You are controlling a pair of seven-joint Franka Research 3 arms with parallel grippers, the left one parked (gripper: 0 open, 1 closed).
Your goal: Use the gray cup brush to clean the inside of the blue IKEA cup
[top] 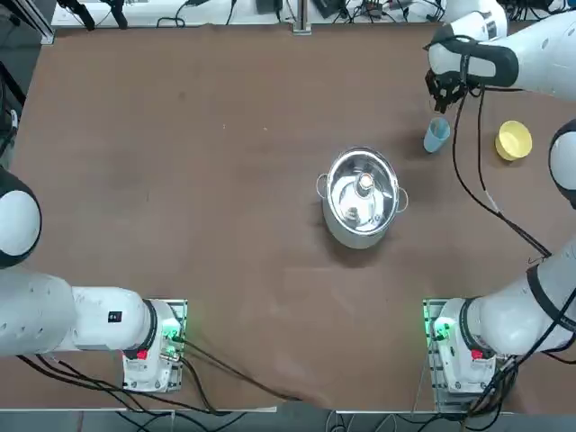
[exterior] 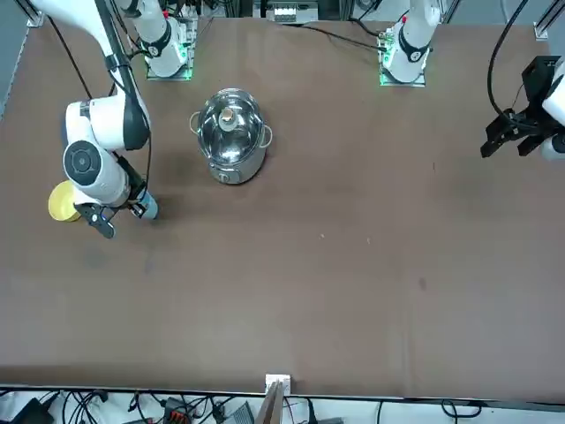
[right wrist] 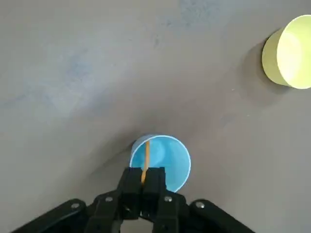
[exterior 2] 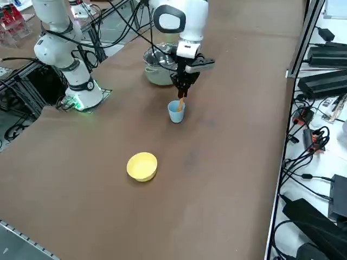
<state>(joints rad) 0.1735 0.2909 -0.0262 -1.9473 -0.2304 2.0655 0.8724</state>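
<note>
From overhead, the right gripper (top: 444,90) hangs over the far right part of the table (top: 180,180), just above the blue cup (top: 436,136), which stands between the steel pot (top: 362,198) at the centre and the yellow bowl (top: 513,140) near the right edge. From the front, the gripper (exterior: 106,218) sits low beside the bowl (exterior: 60,201), and only a sliver of the cup (exterior: 148,208) shows past the arm; the pot (exterior: 229,137) stands well apart toward the middle. From the right side, the gripper (exterior 2: 181,86) points straight down over the upright cup (exterior 2: 176,112), and the orange brush (exterior 2: 180,103) runs from the fingertips down into the cup's mouth, with the bowl (exterior 2: 142,166) nearer the camera and the pot (exterior 2: 158,67) behind. At the wrist, the two fingers (right wrist: 132,187) are clenched on the brush (right wrist: 146,160), whose thin orange stem reaches into the cup (right wrist: 163,160), while the bowl (right wrist: 287,51) lies well apart.
</note>
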